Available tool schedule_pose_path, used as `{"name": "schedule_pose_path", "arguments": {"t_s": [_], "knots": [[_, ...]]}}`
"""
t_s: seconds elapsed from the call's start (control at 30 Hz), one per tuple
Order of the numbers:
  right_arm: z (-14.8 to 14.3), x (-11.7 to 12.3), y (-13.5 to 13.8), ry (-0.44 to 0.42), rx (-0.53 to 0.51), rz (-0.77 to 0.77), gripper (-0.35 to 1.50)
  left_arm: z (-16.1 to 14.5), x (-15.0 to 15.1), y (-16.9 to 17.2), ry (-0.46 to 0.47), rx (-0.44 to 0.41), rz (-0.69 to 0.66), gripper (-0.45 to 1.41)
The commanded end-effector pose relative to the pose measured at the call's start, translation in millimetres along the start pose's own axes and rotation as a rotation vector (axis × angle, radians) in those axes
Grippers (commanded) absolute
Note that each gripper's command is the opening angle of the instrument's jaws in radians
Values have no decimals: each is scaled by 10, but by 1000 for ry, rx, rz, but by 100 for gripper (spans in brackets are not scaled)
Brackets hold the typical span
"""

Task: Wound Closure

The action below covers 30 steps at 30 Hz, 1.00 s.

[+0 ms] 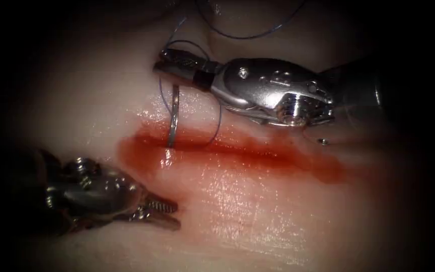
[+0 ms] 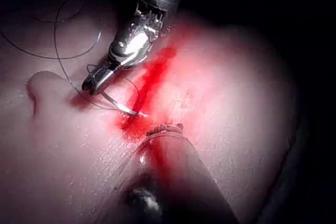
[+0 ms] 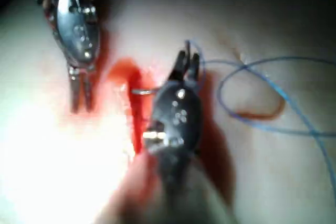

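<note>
**Needle standing in the cut, just under the right tool's tip**

The needle point(image 1: 173, 117) stands nearly upright just below the jaws of the right tool point(image 1: 169, 63), its lower end sunk into the tissue point(image 1: 258, 201) at the upper edge of the cut point(image 1: 258, 153); its upper end rises to just beneath the jaw tips. Whether the jaws actually grip it, the thread, or nothing cannot be told (they lie close together, with blue thread point(image 1: 217, 118) wound around them). From the jaws the thread drops in a loop to the right of the needle and enters the cut beside it; more thread curls away above the tool.

The left tool point(image 1: 169, 214) sits well apart from the needle, below and to the left of it, on the near side of the cut. Its jaws stand slightly parted and hold nothing.

Red fluid point(image 1: 298, 161) fills the cut and spreads along it, from beside the needle out to the right beneath the right tool's wrist.

In the left wrist view the right tool point(image 2: 93, 85) has the needle point(image 2: 123, 106) slanting from its tip down to the cut's edge.
</note>
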Motion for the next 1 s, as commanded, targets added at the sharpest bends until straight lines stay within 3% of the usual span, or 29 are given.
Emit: {"name": "schedule_pose_path", "arguments": {"t_s": [0.03, 1.0], "knots": [[6, -7, -8, 0, 5, 8, -35, 10, -4, 3, -1, -3, -1, 19], [2, -17, -20, -13, 22, 241, -35, 9, -45, -34, 1, -10, -11, 12]]}}
